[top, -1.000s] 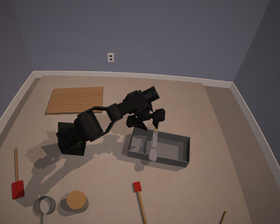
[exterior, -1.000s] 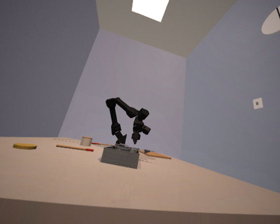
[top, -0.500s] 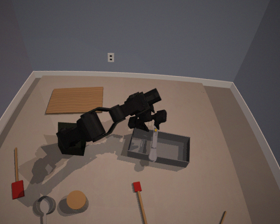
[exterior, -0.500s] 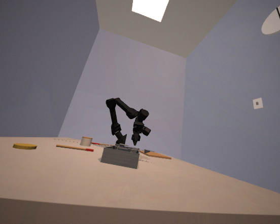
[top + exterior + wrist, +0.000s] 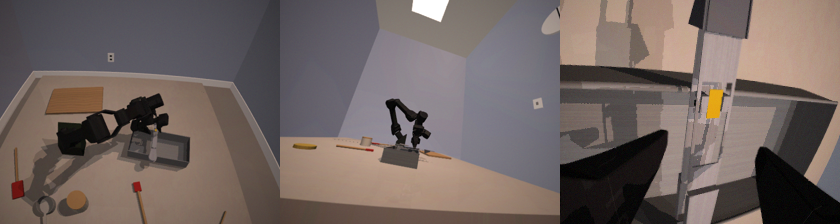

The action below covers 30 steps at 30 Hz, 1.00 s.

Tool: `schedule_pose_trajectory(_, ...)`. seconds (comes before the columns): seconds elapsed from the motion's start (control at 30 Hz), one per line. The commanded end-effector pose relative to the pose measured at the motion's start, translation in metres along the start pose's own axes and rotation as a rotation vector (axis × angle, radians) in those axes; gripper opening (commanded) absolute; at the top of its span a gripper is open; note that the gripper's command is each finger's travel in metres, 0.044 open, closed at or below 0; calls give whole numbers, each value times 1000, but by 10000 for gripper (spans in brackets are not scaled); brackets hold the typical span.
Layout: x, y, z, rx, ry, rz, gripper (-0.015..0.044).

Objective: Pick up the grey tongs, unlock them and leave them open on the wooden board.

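The grey tongs [image 5: 154, 142] [image 5: 719, 60] lie across the roasting tin [image 5: 188, 152] [image 5: 399, 157] [image 5: 805, 125], with the broad tips over the front wall and a dark block at the other end, beyond the back wall. A yellow piece [image 5: 155, 130] [image 5: 715, 104] sits on them near that end. Their arms look closed together. My gripper [image 5: 154, 132] [image 5: 415, 147] [image 5: 712, 145] is open and points down above the tongs near the tin's back wall. In the wrist view its fingers stand on either side of them, not touching. The wooden board [image 5: 76, 100] [image 5: 438, 154] lies at the back left, with nothing on it.
Red-headed tools [image 5: 18, 189] [image 5: 137, 186] with wooden handles lie at the left and front. A ring-shaped utensil [image 5: 38, 206] and a tan-topped cylinder [image 5: 76, 200] [image 5: 366, 141] are at the front left. A yellow disc [image 5: 304, 146] shows in the exterior view.
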<state>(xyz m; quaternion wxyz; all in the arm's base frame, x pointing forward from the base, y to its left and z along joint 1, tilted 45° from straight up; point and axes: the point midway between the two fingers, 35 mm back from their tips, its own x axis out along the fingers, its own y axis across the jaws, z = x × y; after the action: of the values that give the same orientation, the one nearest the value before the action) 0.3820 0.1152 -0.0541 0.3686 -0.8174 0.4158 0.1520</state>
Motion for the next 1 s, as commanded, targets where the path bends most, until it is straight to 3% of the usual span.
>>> schedule_pose_trajectory(0.0,9,2,0,-6,-1,6,260)
schedule_pose_trajectory(0.9,48,3,-3,-8,6,0,260)
schedule_pose_trajectory(0.97,44,2,-3,-1,8,-3,208)
